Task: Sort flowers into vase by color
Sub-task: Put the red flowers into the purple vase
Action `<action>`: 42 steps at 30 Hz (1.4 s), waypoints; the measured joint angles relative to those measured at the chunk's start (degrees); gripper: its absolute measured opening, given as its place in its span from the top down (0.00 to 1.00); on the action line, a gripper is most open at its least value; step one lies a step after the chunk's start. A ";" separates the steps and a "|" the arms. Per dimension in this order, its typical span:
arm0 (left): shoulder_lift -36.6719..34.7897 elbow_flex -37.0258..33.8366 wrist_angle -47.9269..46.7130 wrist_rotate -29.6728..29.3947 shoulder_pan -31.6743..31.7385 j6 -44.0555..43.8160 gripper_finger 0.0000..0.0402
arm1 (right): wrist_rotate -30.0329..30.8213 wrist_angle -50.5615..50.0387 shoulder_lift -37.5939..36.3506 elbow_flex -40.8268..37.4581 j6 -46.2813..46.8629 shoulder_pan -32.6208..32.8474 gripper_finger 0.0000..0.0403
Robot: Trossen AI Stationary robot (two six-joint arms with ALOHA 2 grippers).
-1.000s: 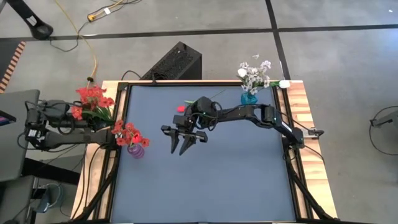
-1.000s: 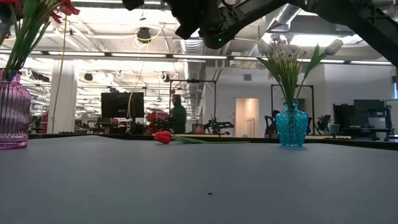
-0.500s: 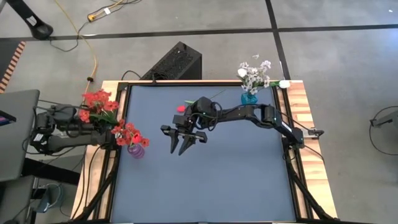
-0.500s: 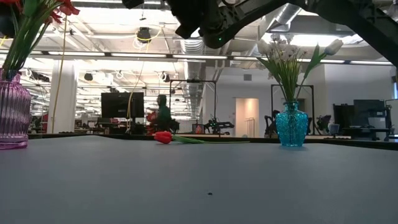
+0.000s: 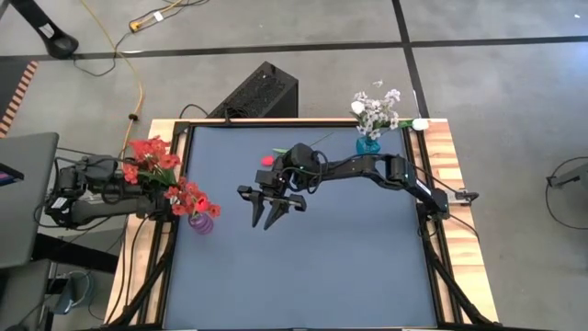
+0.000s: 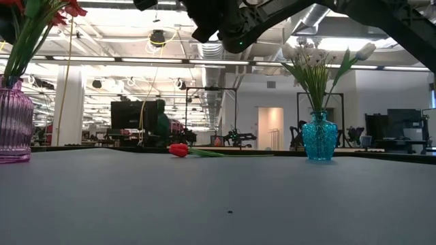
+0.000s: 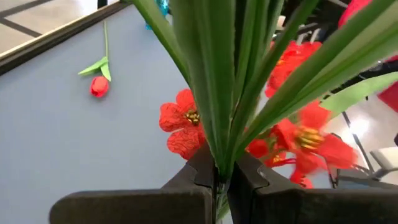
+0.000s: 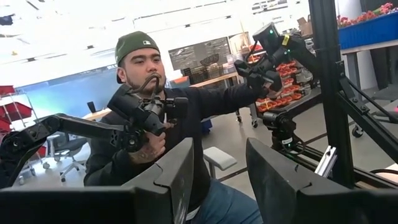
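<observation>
On the blue table (image 5: 303, 267) the right gripper (image 5: 274, 217) hangs mid-table with its jaws open and nothing in them; a lone red tulip (image 6: 178, 150) lies flat on the far side of it, near but clear of the fingers. Over at the left edge, the left gripper (image 7: 217, 180) is clamped tight on green stems of a red flower bunch (image 5: 147, 156), just beside the purple vase (image 5: 200, 222) that already has red blossoms. White flowers sit in the teal vase (image 5: 367, 144) at the far right corner.

High view: straight down over whole dark blue table (image 5: 303, 267). Low view: tabletop level, facing room. Both share teal glass vase (image 6: 319, 137). Wrist views: close.
</observation>
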 joint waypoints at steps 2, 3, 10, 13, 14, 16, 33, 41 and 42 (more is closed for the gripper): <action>0.00 0.00 -0.34 0.46 0.00 0.00 1.00 | -0.05 0.01 0.00 0.00 0.01 0.00 0.57; 0.00 0.00 -0.56 0.65 0.00 0.00 1.00 | -0.18 -0.03 0.00 0.00 0.02 0.00 0.57; 0.00 0.00 -3.20 1.06 0.00 -0.02 1.00 | -0.62 -0.04 0.00 0.00 0.38 -0.47 0.57; 0.00 0.00 -3.42 -0.12 0.00 0.65 1.00 | -0.62 -0.02 0.00 0.00 0.40 -0.75 0.57; 0.00 -0.04 -3.34 -0.12 0.00 1.02 1.00 | -0.62 -0.02 0.00 0.00 0.40 -0.74 0.57; 0.00 -0.82 -3.04 -0.04 0.00 1.57 1.00 | -0.62 -0.04 0.00 0.00 0.42 -0.75 0.57; 0.02 -9.27 -0.41 7.62 0.00 5.80 1.00 | -0.64 -0.80 0.02 0.00 0.57 -1.26 0.57; 0.02 -9.22 -2.42 7.77 -0.02 5.03 1.00 | -0.64 -0.85 0.02 0.00 0.55 -1.49 0.57; 0.02 -9.22 -2.35 7.84 -0.02 5.03 0.99 | -0.64 -0.85 0.02 0.00 0.55 -1.49 0.57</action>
